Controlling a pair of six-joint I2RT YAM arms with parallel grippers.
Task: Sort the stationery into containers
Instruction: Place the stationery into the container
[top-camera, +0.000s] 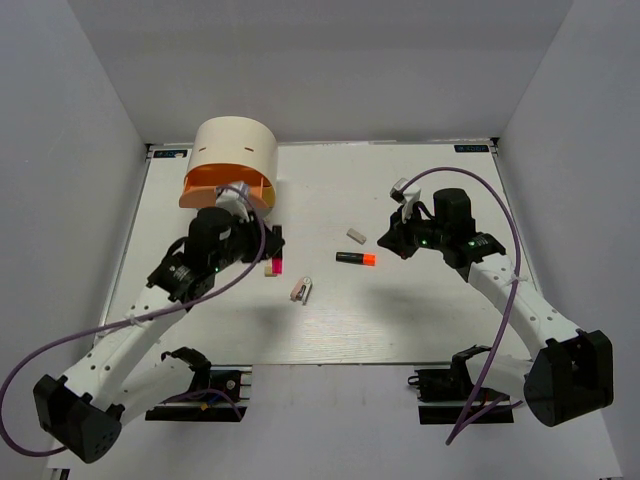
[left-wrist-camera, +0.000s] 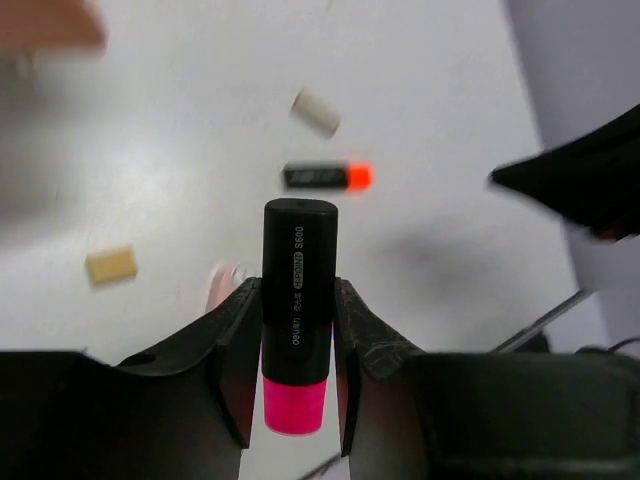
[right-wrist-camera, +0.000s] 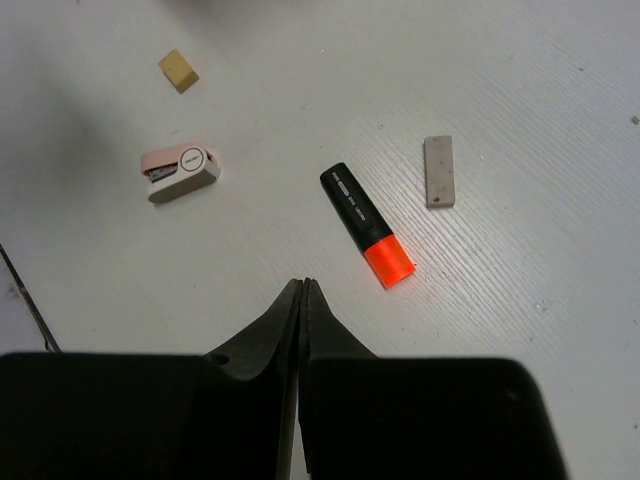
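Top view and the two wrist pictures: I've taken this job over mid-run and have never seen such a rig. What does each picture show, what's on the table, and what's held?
Two robot arms are bolted at the near edge of the table. The top picture looks down from above and behind them. Each wrist picture looks out along one arm's own claw. The left claw is shut on a pink-capped marker, close to the cream round box, which shows an orange tier at its base. The right claw is shut and empty, above the table. Loose on the table lie an orange-capped marker, a grey eraser, a tan eraser and a pinkish-white stapler.
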